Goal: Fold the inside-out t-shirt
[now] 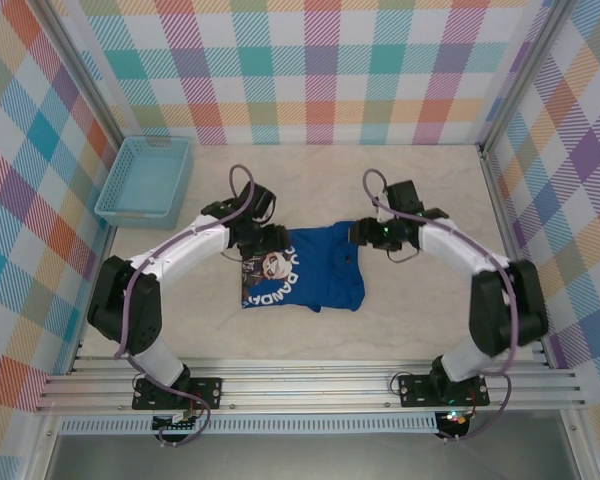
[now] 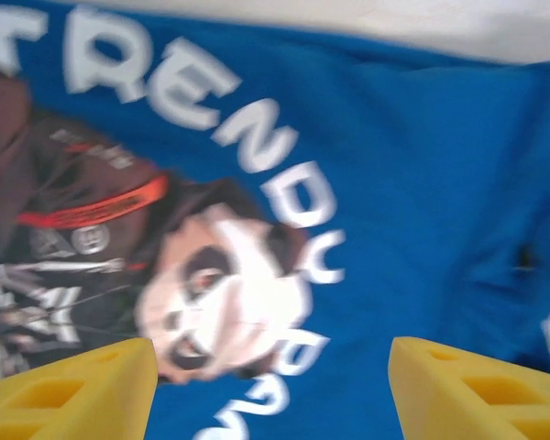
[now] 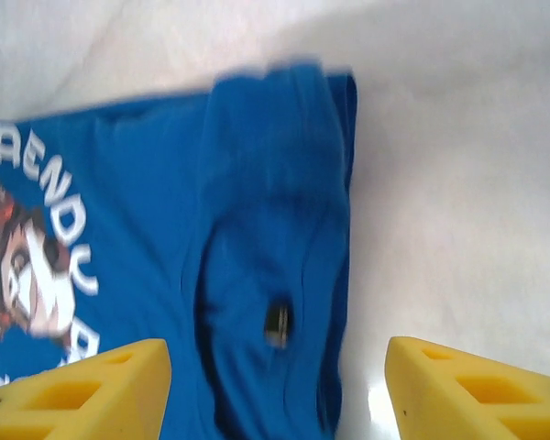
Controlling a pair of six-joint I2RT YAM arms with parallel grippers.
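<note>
**Fig. 1. Blue t-shirt lying compact at table centre, both claws spread above it**

The t-shirt (image 1: 315, 280) lies as a flat, roughly rectangular packet in the middle of the table (image 1: 420, 330); a light blue basket (image 1: 140, 214) stands well apart at 10 o'clock. The left gripper (image 2: 273, 380) hovers over the packet's 10 o'clock corner, fingers spread, nothing between them; the right gripper (image 3: 277, 385) hovers over the 2 o'clock corner, likewise spread and holding nothing.

Handling: the cloth looks light, soft and limp; it will likely sag and slide rather than hold a crease; layers may part if only the top one is pinched. The best hold is probably a doubled edge or corner, both claws level, so the packet lifts evenly.

Writing: white lettering (image 2: 257, 147) arcs over a panda-like face print (image 2: 211, 284); it reads "TREND" plus a letter resembling Y; the lower letters are blurred, perhaps "PANDA" in the top view. A small dark tag (image 3: 277, 323) is unreadable.
</note>
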